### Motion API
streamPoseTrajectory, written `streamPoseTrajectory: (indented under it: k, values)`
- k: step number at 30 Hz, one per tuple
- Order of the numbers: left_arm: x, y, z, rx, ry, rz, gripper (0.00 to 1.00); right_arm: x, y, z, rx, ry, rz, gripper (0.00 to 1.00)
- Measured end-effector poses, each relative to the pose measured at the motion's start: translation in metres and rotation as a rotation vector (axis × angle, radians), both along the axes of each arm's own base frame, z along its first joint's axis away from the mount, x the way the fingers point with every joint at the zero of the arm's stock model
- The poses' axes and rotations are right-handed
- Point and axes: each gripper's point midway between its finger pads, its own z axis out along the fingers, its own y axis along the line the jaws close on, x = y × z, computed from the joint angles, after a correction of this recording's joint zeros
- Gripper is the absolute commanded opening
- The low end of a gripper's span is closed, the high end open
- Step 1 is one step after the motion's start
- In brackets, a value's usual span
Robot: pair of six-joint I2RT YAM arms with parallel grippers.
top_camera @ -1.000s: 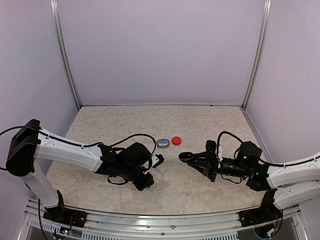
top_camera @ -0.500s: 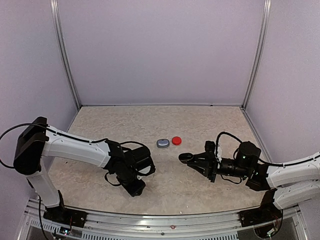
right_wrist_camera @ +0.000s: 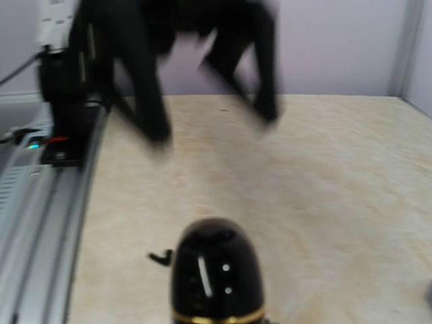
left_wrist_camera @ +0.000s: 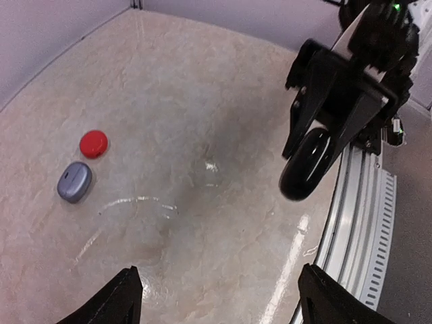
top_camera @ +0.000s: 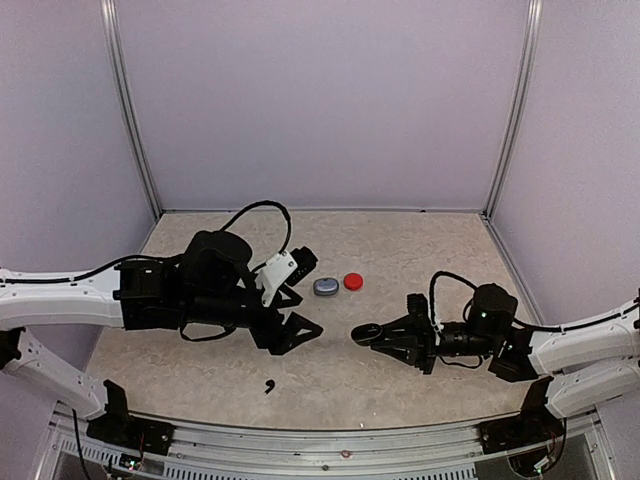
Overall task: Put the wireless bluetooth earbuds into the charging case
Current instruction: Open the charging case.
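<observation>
My left gripper [top_camera: 303, 315] hangs open above the table with nothing between its fingertips [left_wrist_camera: 125, 297]. One tiny black earbud [top_camera: 269, 385] lies on the table toward the near edge, below and left of that gripper; it also shows as the small black earbud [right_wrist_camera: 160, 256] just left of the case. My right gripper [top_camera: 392, 340] is shut on a glossy black charging case [top_camera: 366, 335] with a gold band, held well above the table. The same black case [left_wrist_camera: 307, 162] [right_wrist_camera: 216, 270] points toward the left arm. I see no other earbuds.
A grey case [top_camera: 325, 286] [left_wrist_camera: 74, 181] and a red case [top_camera: 353, 281] [left_wrist_camera: 93, 143] lie side by side mid-table, beyond both grippers. The metal rail [top_camera: 330, 440] runs along the near edge. The left arm's blurred fingers [right_wrist_camera: 152, 101] fill the top of the right wrist view.
My left gripper opened, left the black earbud on the table near the front, then rose and swung back toward the centre. The right gripper with the black case shifted slightly toward the near edge.
</observation>
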Motion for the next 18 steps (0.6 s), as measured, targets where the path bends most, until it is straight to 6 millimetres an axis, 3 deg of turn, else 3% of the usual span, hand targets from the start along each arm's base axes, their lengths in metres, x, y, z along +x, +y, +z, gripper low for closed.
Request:
streamPoseTrajectory:
  k: [2, 5, 7, 10, 14, 18]
  values:
    - [-0.006, -0.009, 0.041, -0.125, -0.082, -0.053, 0.76, -0.006, 0.002, -0.002, -0.002, 0.007, 0.039, 0.00]
    - [-0.009, -0.023, 0.064, -0.196, -0.147, -0.104, 0.72, -0.011, 0.004, -0.004, -0.007, 0.016, 0.079, 0.00]
    - [-0.011, -0.035, 0.061, -0.196, -0.162, -0.143, 0.71, -0.013, 0.007, -0.002, -0.004, 0.017, 0.100, 0.00]
    - [-0.023, -0.053, 0.038, -0.149, -0.164, -0.218, 0.69, -0.014, 0.010, 0.003, 0.005, 0.011, 0.118, 0.00]
    - [-0.032, -0.064, 0.011, -0.089, -0.157, -0.276, 0.68, -0.018, 0.012, 0.006, 0.012, 0.012, 0.142, 0.00]
    - [-0.030, -0.068, 0.006, -0.076, -0.168, -0.290, 0.64, -0.021, 0.015, 0.008, 0.016, 0.013, 0.162, 0.00]
